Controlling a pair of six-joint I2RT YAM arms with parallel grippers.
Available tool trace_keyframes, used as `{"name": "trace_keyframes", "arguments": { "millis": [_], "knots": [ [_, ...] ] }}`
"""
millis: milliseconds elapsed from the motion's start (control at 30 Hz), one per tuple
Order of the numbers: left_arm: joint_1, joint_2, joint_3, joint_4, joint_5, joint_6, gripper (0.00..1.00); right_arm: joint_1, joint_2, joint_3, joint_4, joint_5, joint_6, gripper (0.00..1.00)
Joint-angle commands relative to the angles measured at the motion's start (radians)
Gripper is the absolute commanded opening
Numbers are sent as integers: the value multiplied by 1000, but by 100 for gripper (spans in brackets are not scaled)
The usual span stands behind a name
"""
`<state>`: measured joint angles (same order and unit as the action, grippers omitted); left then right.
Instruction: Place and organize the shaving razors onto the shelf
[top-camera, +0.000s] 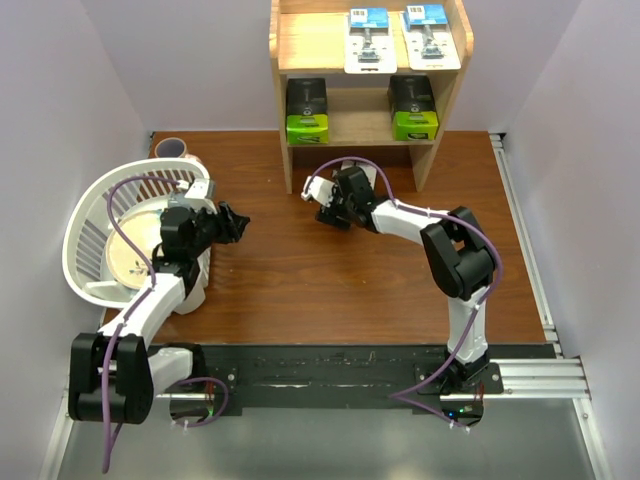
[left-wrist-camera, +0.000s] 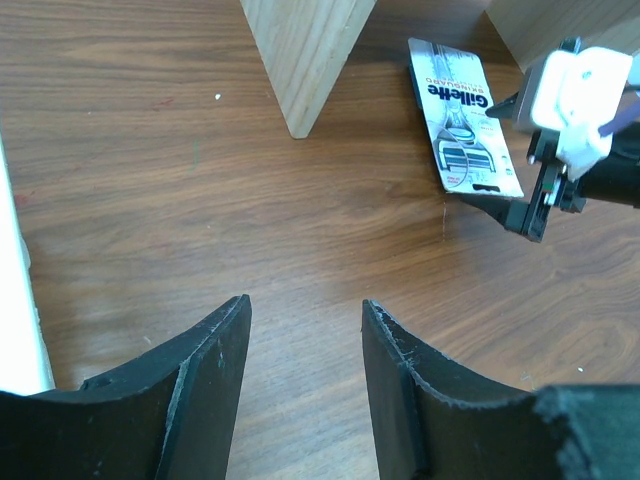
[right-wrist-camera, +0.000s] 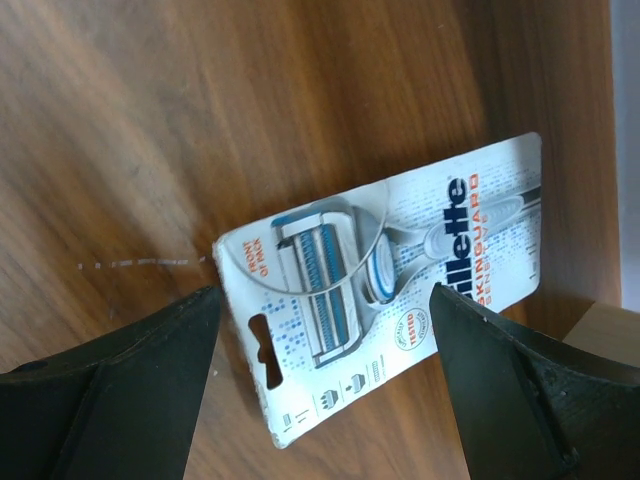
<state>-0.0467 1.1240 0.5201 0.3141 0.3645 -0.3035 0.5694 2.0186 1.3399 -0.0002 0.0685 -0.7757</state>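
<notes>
Brown tabletop (right-wrist-camera: 150, 120), right hand (right-wrist-camera: 325, 300) over blister card (right-wrist-camera: 470, 225), jaws wide apart.

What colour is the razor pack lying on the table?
The razor pack is white with blue details and orange lettering, clearest in the right wrist view.

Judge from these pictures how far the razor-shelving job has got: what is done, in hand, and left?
Done: two blister cards lie on the top tier of the shelf, and two black boxes sit on the lower tier. In hand: the right pincer hangs open around the third card, which lies on the table, not gripped. To do: grip and shelve it. The left pincer is open, empty.
</notes>
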Motion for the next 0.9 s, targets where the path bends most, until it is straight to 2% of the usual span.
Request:
{"name": "trace_keyframes", "arguments": {
  "millis": [0,233,367,567,667,700,800,833,867],
  "knots": [
    [15,11,44,36,2,3,54,7,-32,-34,55,4,-114,89],
    [13,17,54,33,-1,4,54,40,-34,-85,75,11,-172,85],
    [13,22,54,29,-1,4,54,60,31,-67,111,100,-203,73],
    [13,30,67,26,1,6,54,66,121,-35,183,207,-209,63],
    [15,33,69,28,4,3,54,64,164,-1,183,266,-205,47],
    [13,31,69,29,5,1,54,64,170,11,154,277,-198,32],
    [13,30,64,31,4,0,54,66,170,19,155,315,-177,17],
    [13,25,63,33,4,-2,54,69,167,16,155,323,-174,7],
    [15,25,60,34,2,-2,54,72,160,12,154,333,-166,5]
  ]
}}
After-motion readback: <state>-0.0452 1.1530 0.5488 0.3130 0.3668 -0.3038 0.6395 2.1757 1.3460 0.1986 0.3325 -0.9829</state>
